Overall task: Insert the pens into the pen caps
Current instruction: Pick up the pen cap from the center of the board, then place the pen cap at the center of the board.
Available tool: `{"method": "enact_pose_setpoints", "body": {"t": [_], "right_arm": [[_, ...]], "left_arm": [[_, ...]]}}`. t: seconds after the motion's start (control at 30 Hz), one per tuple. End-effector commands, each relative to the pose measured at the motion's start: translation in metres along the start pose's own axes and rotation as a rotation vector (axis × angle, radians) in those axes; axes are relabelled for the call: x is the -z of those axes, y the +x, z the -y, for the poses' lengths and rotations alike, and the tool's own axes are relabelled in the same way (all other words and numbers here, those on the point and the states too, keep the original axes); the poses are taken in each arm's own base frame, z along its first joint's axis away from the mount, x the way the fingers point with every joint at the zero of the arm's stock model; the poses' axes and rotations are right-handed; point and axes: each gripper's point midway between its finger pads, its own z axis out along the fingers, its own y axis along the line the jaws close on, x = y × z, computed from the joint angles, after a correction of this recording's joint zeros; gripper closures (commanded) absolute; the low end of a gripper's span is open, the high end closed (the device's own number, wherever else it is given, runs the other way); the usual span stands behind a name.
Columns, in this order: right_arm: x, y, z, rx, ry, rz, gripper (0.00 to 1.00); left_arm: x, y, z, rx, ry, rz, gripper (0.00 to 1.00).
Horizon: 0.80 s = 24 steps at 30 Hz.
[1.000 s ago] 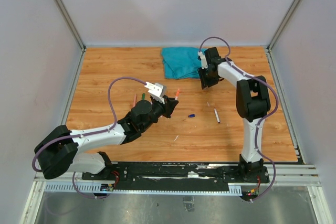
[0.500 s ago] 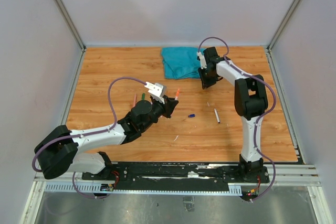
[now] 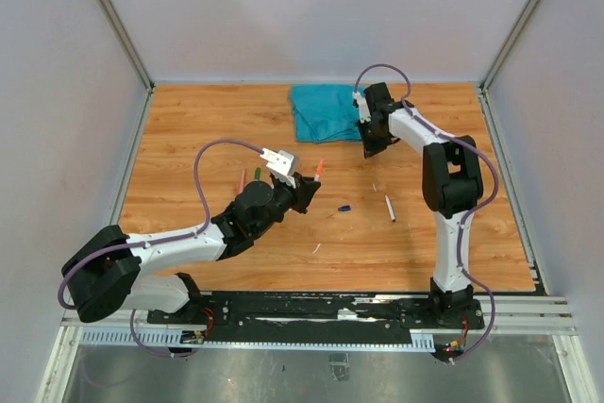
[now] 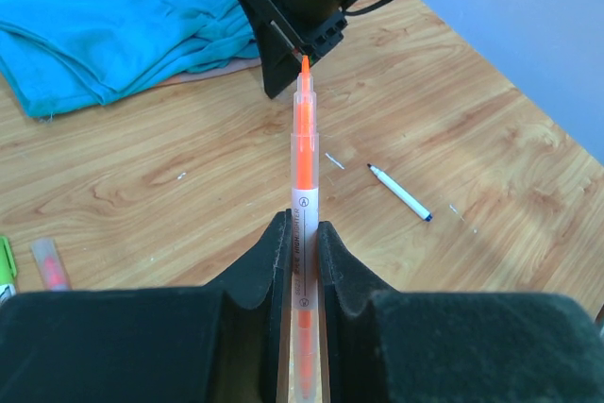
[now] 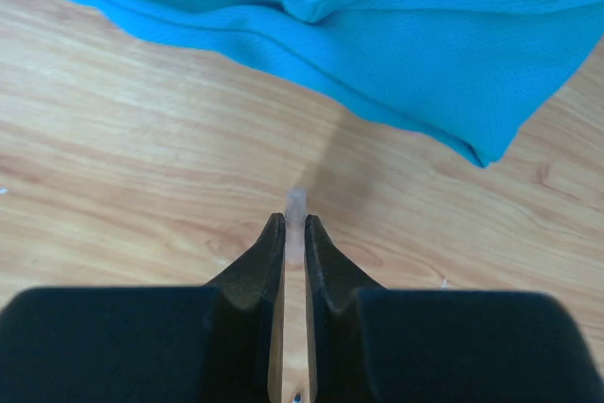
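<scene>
Wood tabletop (image 3: 189,129) stretches wide left of the teal cloth (image 3: 326,110), walls (image 3: 57,92) on three sides. Just beside the cloth's edge the right gripper (image 5: 294,233) pinches a pale clear cap (image 5: 296,203). Short of the cloth, the left gripper (image 4: 300,250) clamps an orange pen (image 4: 304,139), tip toward the cloth.

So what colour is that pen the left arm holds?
The pen is orange; left wrist view.
</scene>
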Motion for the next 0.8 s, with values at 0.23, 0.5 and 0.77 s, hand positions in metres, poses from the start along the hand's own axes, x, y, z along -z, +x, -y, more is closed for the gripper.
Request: {"method": "enact_pose_setpoints", "body": {"t": [0.23, 0.5, 0.77], "right_arm": [[0.099, -0.018, -0.031, -0.051, -0.012, 0.296, 0.99], [0.111, 0.059, -0.062, -0.067, -0.027, 0.263, 0.99], [0.125, 0.146, -0.099, -0.040, -0.075, 0.178, 0.99]], "left_arm": [[0.001, -0.012, -0.002, -0.005, -0.004, 0.053, 1.00], [0.003, -0.013, -0.004, -0.004, -0.015, 0.057, 0.99], [-0.002, -0.014, -0.015, 0.038, -0.104, 0.037, 1.00]]}}
